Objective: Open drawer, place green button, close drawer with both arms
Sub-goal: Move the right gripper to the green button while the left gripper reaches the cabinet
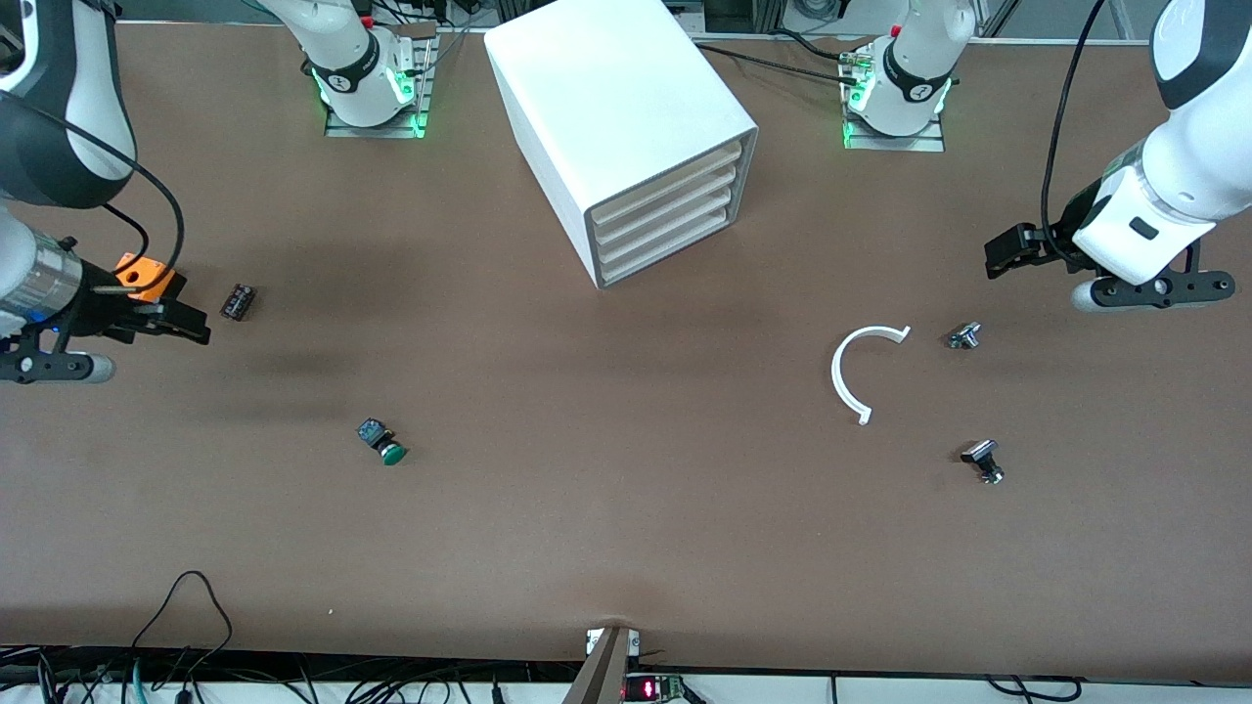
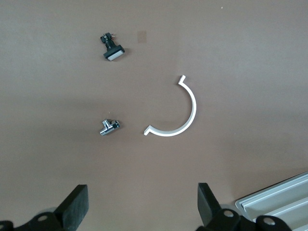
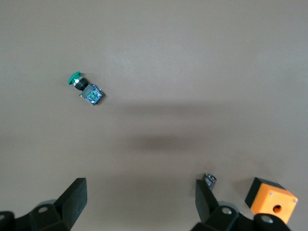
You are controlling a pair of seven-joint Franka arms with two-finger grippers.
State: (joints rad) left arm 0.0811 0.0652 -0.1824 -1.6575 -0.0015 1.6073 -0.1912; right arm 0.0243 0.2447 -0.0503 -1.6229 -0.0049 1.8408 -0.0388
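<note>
The white box cabinet (image 1: 626,108) stands in the middle of the table near the arms' bases. Its four cream-fronted drawers are all shut, the lower ones (image 1: 675,238) included. A corner of it shows in the left wrist view (image 2: 279,199). The green-capped button (image 1: 381,442) lies on its side on the table toward the right arm's end, also in the right wrist view (image 3: 86,89). My right gripper (image 1: 186,323) (image 3: 139,202) is open and empty over the table beside the orange box. My left gripper (image 1: 1007,252) (image 2: 142,207) is open and empty over bare table at the left arm's end.
An orange box with a hole (image 1: 142,276) (image 3: 272,199) and a small black part (image 1: 238,301) (image 3: 209,179) lie by the right gripper. A white half ring (image 1: 861,372) (image 2: 178,110) and two black-and-silver parts (image 1: 964,335) (image 1: 984,461) lie toward the left arm's end.
</note>
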